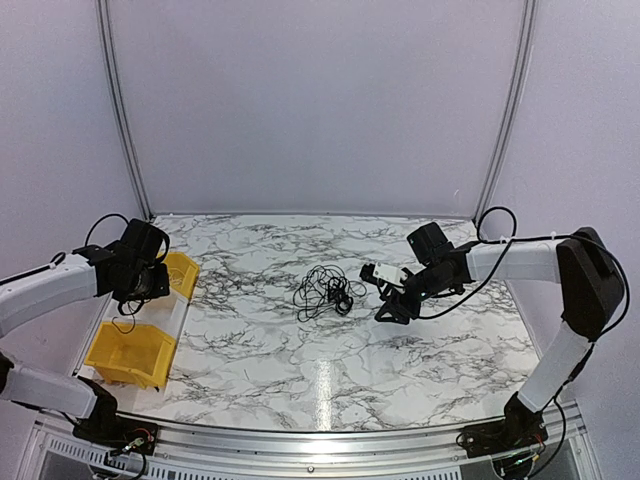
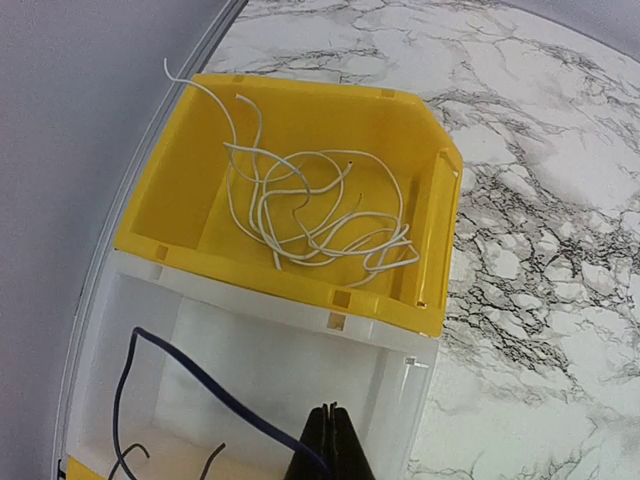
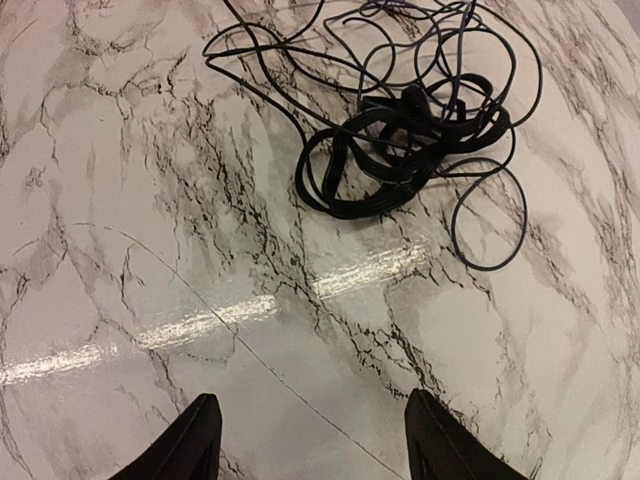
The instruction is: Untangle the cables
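The cables [image 1: 322,290] lie as a small tangled bunch of thin black wires on the marble table's middle; they also show in the right wrist view [image 3: 410,130]. My right gripper [image 1: 392,306] is open and empty just right of the bunch, low over the table [image 3: 315,425]. My left gripper [image 1: 128,298] hangs over the bins at the left edge. In the left wrist view it [image 2: 335,430] is shut on a thin dark blue cable [image 2: 190,375] that trails into the white bin [image 2: 400,400].
A yellow bin [image 2: 435,215] beyond the white one holds a loose white wire [image 2: 320,215]. A second yellow bin [image 1: 130,352] stands nearer the front. Grey walls enclose the table at back and sides.
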{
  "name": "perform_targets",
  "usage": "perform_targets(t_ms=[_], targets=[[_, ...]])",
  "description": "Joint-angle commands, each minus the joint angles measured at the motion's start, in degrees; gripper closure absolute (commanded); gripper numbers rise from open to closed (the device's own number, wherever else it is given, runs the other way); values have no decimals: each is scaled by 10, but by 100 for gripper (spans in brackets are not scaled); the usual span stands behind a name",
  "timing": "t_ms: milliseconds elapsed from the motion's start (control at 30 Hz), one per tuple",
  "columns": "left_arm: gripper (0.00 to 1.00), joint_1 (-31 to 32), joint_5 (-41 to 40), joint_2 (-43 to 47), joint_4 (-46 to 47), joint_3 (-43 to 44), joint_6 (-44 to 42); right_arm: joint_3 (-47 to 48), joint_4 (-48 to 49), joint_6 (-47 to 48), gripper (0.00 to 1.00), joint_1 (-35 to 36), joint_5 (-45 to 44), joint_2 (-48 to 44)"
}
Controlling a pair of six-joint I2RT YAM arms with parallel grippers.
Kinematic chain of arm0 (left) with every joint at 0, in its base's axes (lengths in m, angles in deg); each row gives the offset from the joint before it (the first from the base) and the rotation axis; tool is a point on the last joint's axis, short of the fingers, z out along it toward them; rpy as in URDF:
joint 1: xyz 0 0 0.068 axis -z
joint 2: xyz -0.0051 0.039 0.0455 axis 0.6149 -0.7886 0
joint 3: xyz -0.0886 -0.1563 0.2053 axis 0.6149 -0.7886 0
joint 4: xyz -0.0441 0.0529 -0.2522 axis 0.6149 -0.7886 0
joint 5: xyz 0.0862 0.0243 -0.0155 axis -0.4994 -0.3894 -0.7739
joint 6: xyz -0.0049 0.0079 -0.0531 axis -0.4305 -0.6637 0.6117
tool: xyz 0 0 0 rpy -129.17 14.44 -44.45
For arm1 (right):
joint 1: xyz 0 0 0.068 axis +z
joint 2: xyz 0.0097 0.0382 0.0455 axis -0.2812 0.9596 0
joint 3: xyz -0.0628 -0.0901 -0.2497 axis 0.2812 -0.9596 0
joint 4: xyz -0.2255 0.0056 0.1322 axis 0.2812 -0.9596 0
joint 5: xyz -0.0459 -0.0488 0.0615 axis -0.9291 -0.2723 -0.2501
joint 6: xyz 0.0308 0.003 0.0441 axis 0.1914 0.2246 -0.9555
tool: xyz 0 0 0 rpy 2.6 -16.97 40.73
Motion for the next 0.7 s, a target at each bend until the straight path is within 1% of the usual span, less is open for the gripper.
perform_targets(t_ms=[0, 233, 367, 467, 533, 667], targets=[[100, -29, 50, -24, 54, -12, 6, 21, -9, 7, 37, 5, -2, 3], [100, -79, 87, -71, 68, 25, -23, 22, -11, 8, 37, 5, -7, 5], [100, -87, 115, -119, 71, 54, -55, 22, -12, 9, 37, 5, -14, 4], [100, -87, 158, -144, 83, 77, -80, 21, -13, 12, 37, 6, -22, 2], [100, -86, 204, -149, 101, 83, -96, 21, -13, 13, 37, 6, -24, 1], [100, -86, 235, -133, 120, 66, -97, 21, -15, 13, 37, 6, -22, 2]])
